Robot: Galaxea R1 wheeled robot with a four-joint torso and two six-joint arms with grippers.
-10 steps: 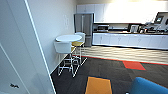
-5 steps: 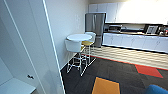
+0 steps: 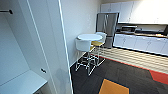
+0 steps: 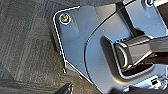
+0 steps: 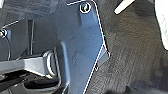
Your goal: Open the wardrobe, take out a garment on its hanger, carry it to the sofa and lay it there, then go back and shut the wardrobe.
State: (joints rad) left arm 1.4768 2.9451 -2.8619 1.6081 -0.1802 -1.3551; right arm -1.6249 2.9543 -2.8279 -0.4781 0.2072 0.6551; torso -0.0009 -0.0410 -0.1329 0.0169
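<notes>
The wardrobe (image 3: 30, 50) fills the left of the head view, its interior open to the camera: white walls, a dark rod fixed high on the side wall, a pale shelf (image 3: 21, 83) low down, and the edge of its door (image 3: 65, 50) standing out toward the room. No garment or hanger is visible inside the part shown. Beyond it stands a round white table (image 3: 89, 37) with stools, then a steel refrigerator (image 3: 107, 25) and white kitchen cabinets (image 3: 140, 42). Both wrist views look down on dark carpet (image 4: 25, 50); I cannot tell how either gripper's fingers stand. Judging by this, the base is squaring up to the wardrobe. To do it well, it should face the opening fully, keep clear of the door's edge, and stop near enough to reach inside without stretching
</notes>
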